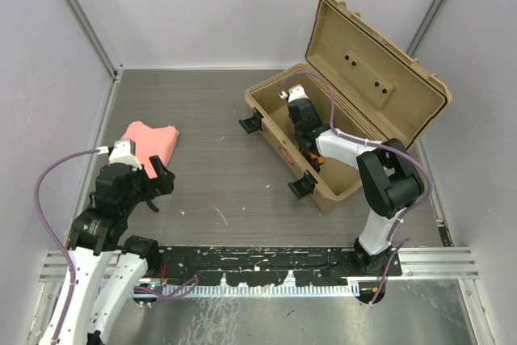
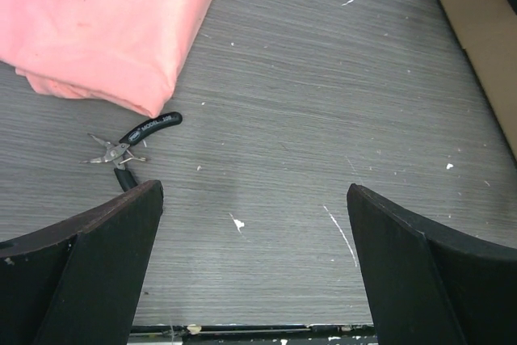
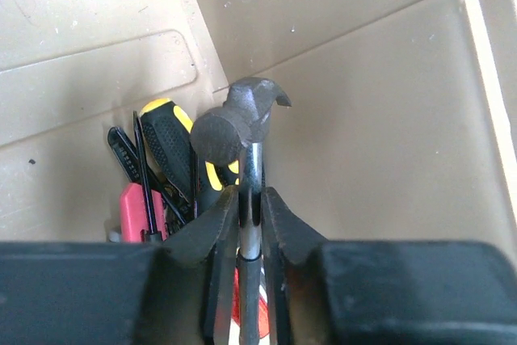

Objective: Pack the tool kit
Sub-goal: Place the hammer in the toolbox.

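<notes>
Overhead, the right pincer (image 1: 300,119) reaches into the open case (image 1: 371,78), evidently to deposit a tool.

Left wrist: the left pincer (image 2: 254,199), jaws apart, hovers over the surface (image 2: 323,78) near the pliers (image 2: 129,141), which lie beside the pink cloth (image 2: 105,22).

Right wrist: that pincer is clamped on the hammer (image 3: 238,123) shaft, just beside the screwdrivers (image 3: 174,139) in the case.

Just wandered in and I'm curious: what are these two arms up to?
They are packing a tool kit. The right fingers grip a hammer by its shaft inside the open case, above screwdrivers lying in it. The left fingers are wide open and hold nothing, hovering over the table near the pliers, which lie by the corner of a pink cloth, not yet picked up.
</notes>
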